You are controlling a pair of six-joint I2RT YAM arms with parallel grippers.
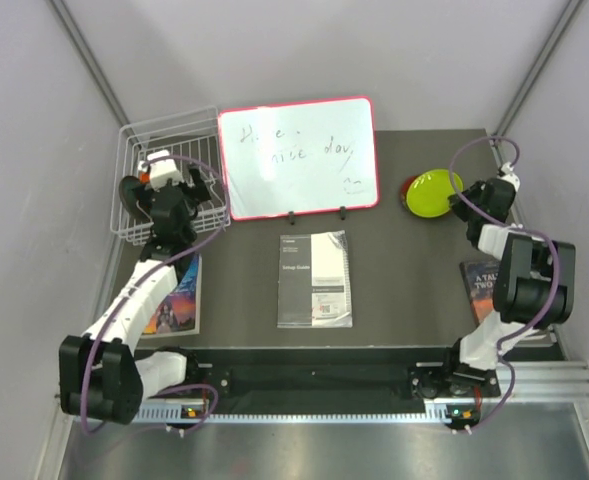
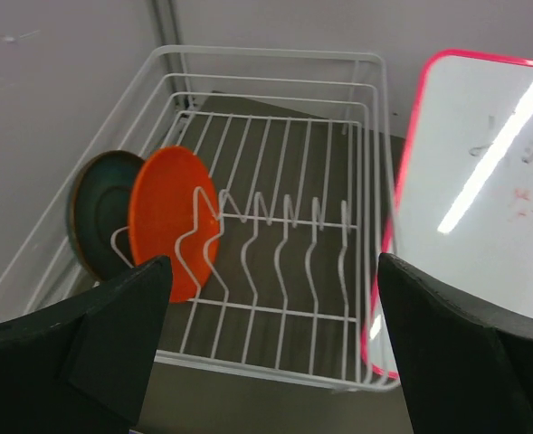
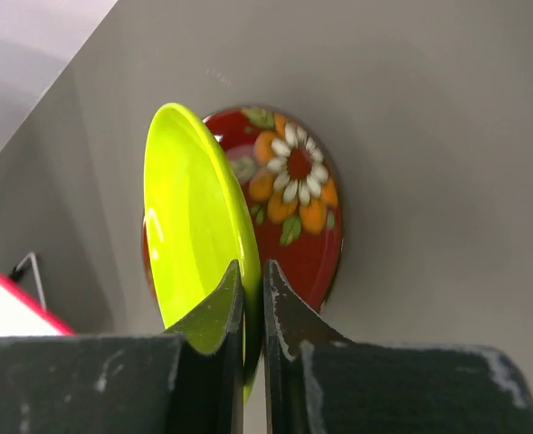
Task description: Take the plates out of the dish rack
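Observation:
The white wire dish rack [image 1: 134,150] stands at the far left; the left wrist view shows it [image 2: 338,181] with an orange plate [image 2: 162,217] and a dark teal plate [image 2: 99,212] upright in its left slots. My left gripper [image 1: 164,185] hovers open over the rack's near side, its fingers [image 2: 112,334] wide apart and empty. My right gripper [image 1: 469,200] is shut on the rim of a lime green plate [image 3: 194,217], held tilted just above a red flowered plate [image 3: 298,199] on the table at the far right [image 1: 432,193].
A red-framed whiteboard [image 1: 299,158] stands beside the rack at the back centre. A black-and-white booklet [image 1: 315,278] lies mid-table. One book [image 1: 179,300] lies under the left arm, another [image 1: 484,285] near the right arm.

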